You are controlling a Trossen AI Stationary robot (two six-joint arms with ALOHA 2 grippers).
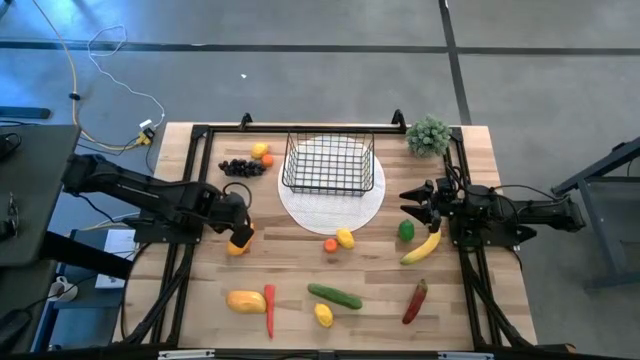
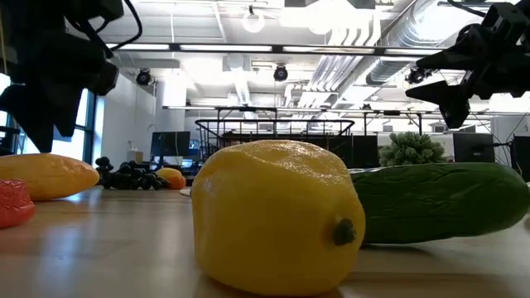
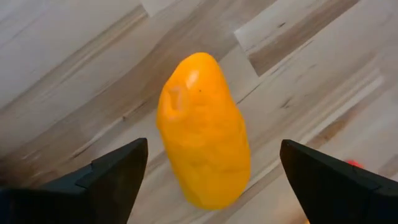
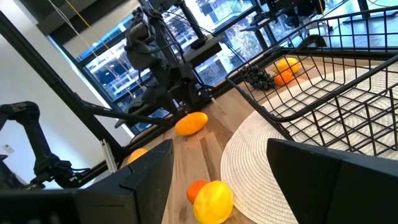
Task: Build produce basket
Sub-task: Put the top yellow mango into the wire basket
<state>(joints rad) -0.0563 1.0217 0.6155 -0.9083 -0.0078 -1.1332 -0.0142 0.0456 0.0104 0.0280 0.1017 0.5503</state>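
Left gripper (image 1: 238, 238) hovering at roughly 9 o'clock of the light wooden table (image 1: 300, 270), fingers (image 3: 112, 174) spread wide and straddling a smooth orange-yellow toy mango (image 3: 202, 130) lying on the boards between them, not gripping it.

Right gripper (image 1: 415, 203) waiting near 3 o'clock, raised above the table in the low view, fingers (image 4: 143, 174) parted about halfway, holding nothing.

Small rectangular black wire-mesh basket (image 1: 329, 163) sitting upright at 12 o'clock on a round white woven disc (image 1: 350, 212), looking empty from above.

Produce lying scattered outside the basket:
- dark toy grapes (image 1: 239, 167) plus small yellow and orange fruits (image 1: 263, 154) at about 11 o'clock, just beside the basket.
- small orange fruit (image 1: 330, 245) and yellow lemon (image 1: 345, 238) touching, near centre, at the disc's 6 o'clock edge.
- green pepper (image 1: 405, 230) and curved yellow banana (image 1: 421, 248) near 4 o'clock, just beside the right gripper.
- dark red chilli (image 1: 415, 301) at about 5 o'clock.
- long green cucumber (image 1: 334, 296) and second yellow lemon (image 1: 323, 315) at 6 o'clock, near each other.
- second orange-yellow mango (image 1: 245, 300) and bright red chilli (image 1: 269, 310) touching, near 7 o'clock.

Bushy green plant clump (image 1: 429, 135) standing at about 1 o'clock.
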